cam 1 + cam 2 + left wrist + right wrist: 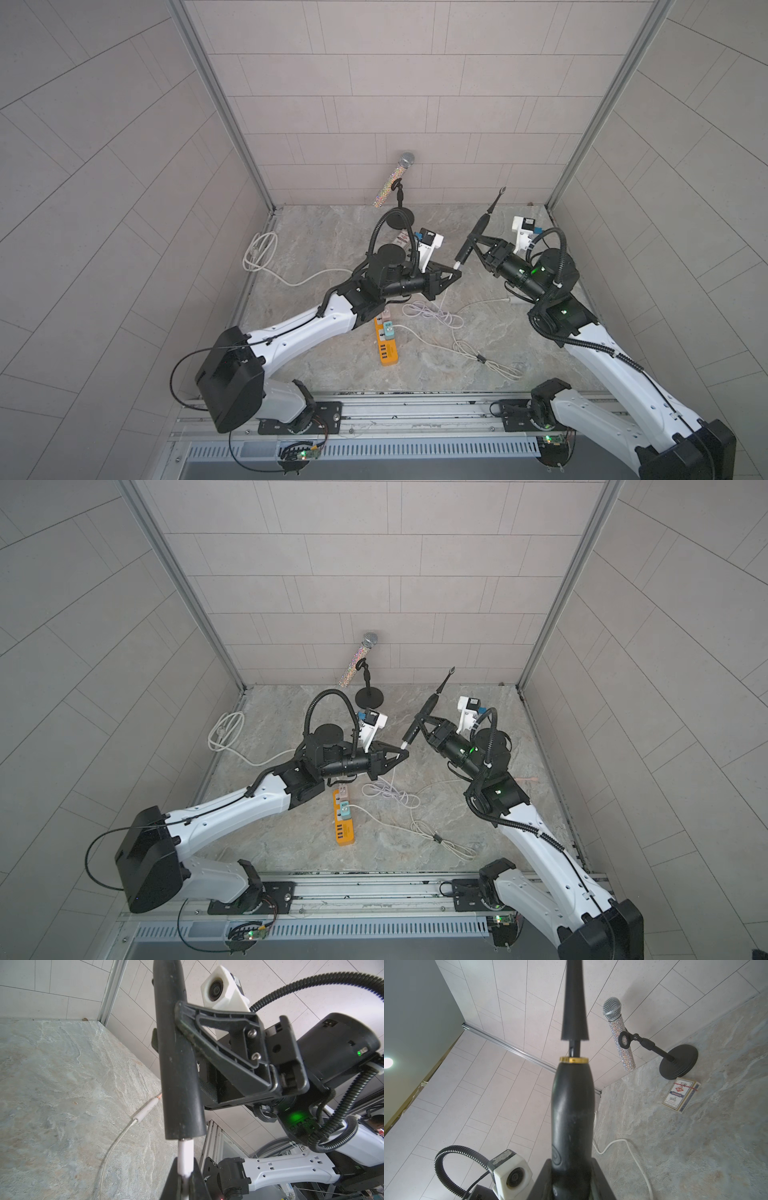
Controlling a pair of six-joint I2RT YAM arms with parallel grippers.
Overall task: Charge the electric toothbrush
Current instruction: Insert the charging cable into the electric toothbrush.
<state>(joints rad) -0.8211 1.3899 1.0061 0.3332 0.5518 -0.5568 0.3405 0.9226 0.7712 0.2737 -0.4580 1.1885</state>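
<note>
Toothbrush [478, 232], black and electric, is off the tabletop [332, 232], tilted, with its brush head aimed up toward the back wall. My right gripper [471, 244] is clamped partway closed around the lower handle, one finger on each side. My left gripper [457, 272] is pinched tight on the white charging plug [185, 1157], and the plug's tip meets the flat base of the handle; I cannot tell how far it sits inside. Its white cable [432, 316] hangs down and loops on the tabletop just beside the orange power strip [385, 340]. Near the back wall stands a glittery microphone [399, 178] on a black stand, with a card box [681, 1097] beside its base.
</note>
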